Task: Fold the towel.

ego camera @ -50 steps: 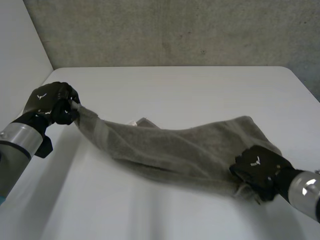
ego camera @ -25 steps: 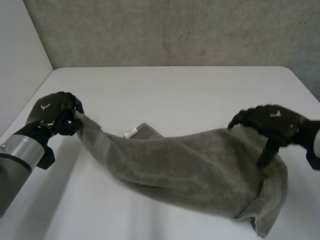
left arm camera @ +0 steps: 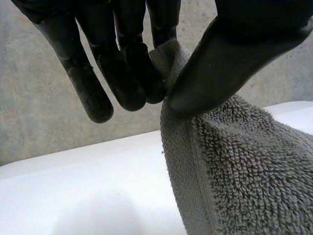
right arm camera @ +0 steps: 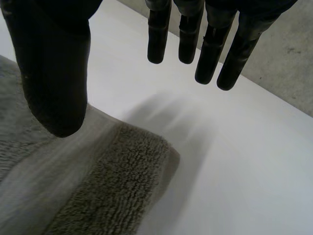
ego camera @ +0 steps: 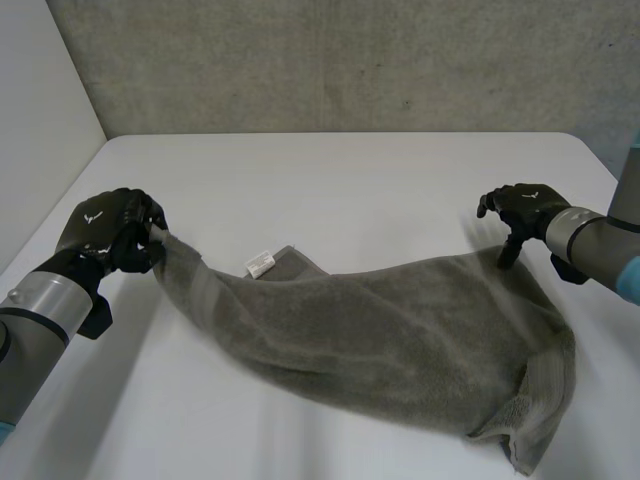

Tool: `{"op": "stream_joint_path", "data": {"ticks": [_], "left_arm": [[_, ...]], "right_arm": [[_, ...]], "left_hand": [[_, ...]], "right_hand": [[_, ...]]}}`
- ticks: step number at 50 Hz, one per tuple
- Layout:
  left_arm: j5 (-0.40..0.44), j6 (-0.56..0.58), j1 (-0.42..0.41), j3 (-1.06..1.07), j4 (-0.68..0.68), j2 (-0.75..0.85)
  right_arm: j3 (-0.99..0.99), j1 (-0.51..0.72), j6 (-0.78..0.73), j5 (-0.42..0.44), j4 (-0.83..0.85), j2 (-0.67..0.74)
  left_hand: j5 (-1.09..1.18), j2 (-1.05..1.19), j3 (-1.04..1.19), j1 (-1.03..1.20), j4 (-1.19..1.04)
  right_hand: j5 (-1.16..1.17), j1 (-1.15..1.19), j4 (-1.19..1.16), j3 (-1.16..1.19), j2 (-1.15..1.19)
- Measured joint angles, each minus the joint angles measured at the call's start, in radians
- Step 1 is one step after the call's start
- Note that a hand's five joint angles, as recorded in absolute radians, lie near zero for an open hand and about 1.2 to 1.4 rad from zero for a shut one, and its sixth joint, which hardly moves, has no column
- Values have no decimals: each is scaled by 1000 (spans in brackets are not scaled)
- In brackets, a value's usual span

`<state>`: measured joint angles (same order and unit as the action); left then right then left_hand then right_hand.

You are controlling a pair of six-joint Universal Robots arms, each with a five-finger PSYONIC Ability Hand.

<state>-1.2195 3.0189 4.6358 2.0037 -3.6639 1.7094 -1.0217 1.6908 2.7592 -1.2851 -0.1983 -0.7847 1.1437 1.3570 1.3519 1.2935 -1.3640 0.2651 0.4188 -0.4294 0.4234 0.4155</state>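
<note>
A grey-brown terry towel [ego camera: 400,335] lies stretched across the white table, bunched along its length, with a small white label [ego camera: 259,264] near its left part. My left hand [ego camera: 110,232] holds the towel's left corner lifted off the table; its wrist view shows thumb [left arm camera: 230,58] and fingers [left arm camera: 132,78] pinching the cloth [left arm camera: 234,166]. My right hand [ego camera: 520,210] hovers just above the towel's far right corner, touching nothing. In the right wrist view its fingers [right arm camera: 205,44] hang straight and apart from the thumb [right arm camera: 56,73] over that corner [right arm camera: 127,186].
The white table [ego camera: 350,180] stretches bare behind the towel up to a grey concrete wall [ego camera: 350,60]. The table's left edge runs close beside my left arm [ego camera: 40,310]. The towel's right end hangs folded near the front right.
My right hand let go of the towel's near right end and moved to the far right corner, opening. The towel spread out flatter on the right. My left hand kept its pinch.
</note>
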Motion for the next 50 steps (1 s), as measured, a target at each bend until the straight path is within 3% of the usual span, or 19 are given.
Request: {"op": "stream_joint_path", "data": {"ticks": [20, 50], "left_arm": [[2, 1, -1, 11, -7, 3], [0, 1, -2, 19, -5, 0]], "right_arm": [[209, 4, -62, -82, -14, 193], [159, 4, -84, -83, -55, 174]], "left_hand": [[0, 0, 0, 0, 0], [0, 0, 0, 0, 0]], "right_hand": [[71, 84, -70, 76, 75], [428, 451, -441, 446, 456]]}}
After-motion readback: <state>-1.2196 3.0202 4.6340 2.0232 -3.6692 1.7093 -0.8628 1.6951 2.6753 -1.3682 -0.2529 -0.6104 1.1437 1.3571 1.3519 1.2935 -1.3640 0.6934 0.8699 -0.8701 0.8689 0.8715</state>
